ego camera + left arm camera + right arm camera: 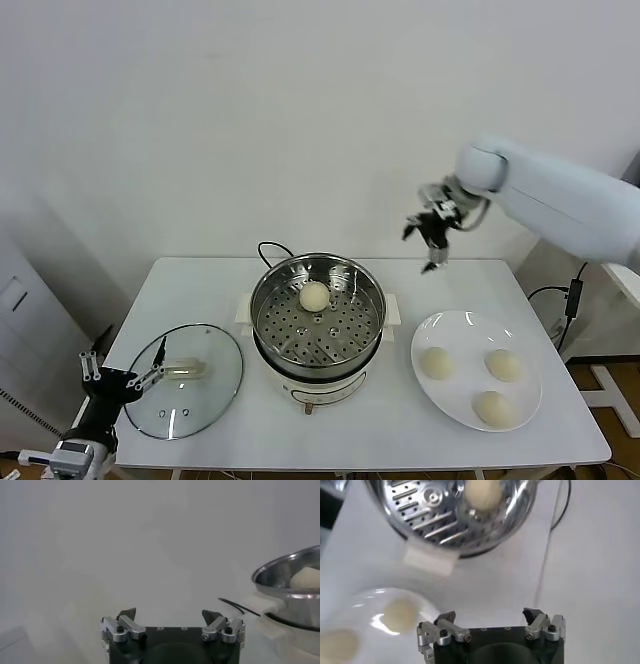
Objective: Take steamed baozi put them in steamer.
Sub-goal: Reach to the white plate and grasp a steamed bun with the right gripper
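The steamer [317,322], a shiny steel pot on a white base, stands mid-table. One baozi [314,295] lies on its perforated floor at the far side; it also shows in the right wrist view [482,494]. Three baozi [436,362] [503,365] [492,406] lie on the white plate [470,325] to the right. My right gripper [432,240] is open and empty, raised above the table's far edge between steamer and plate. My left gripper [122,378] is open and empty, raised above the table's left front corner.
A round glass lid [185,380] lies flat on the table left of the steamer, beside my left gripper. A black cord [270,247] runs behind the steamer. A white wall stands behind the table.
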Controlling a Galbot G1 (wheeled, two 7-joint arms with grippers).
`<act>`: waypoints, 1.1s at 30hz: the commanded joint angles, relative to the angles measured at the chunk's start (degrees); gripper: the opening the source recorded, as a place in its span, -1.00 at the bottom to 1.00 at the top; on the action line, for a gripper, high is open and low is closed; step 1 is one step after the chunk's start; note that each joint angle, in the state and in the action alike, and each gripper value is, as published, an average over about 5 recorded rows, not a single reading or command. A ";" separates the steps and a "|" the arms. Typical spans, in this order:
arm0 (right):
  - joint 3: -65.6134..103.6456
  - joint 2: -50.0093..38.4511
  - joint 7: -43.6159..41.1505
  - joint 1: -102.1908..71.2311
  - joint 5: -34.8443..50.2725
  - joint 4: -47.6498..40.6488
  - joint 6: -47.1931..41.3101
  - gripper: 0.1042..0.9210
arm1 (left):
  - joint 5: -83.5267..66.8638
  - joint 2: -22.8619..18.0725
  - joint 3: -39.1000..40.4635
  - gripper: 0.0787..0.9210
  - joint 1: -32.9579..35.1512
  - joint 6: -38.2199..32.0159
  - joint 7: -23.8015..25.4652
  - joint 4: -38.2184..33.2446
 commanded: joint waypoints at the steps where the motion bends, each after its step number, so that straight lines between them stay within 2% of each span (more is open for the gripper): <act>1: 4.87 -11.09 1.80 -15.15 -4.51 8.57 -5.51 0.76 | 0.80 -0.49 0.74 0.77 0.35 0.18 -0.02 -0.65; 16: 12.52 -7.25 3.77 -24.91 -7.98 4.28 -3.46 0.76 | 2.42 -2.64 0.92 0.77 1.49 -0.12 0.02 -0.43; 33: 14.78 -2.91 7.80 -28.12 -9.05 0.28 -2.97 0.71 | 2.18 -1.77 0.25 0.77 1.66 -0.14 -0.01 -0.46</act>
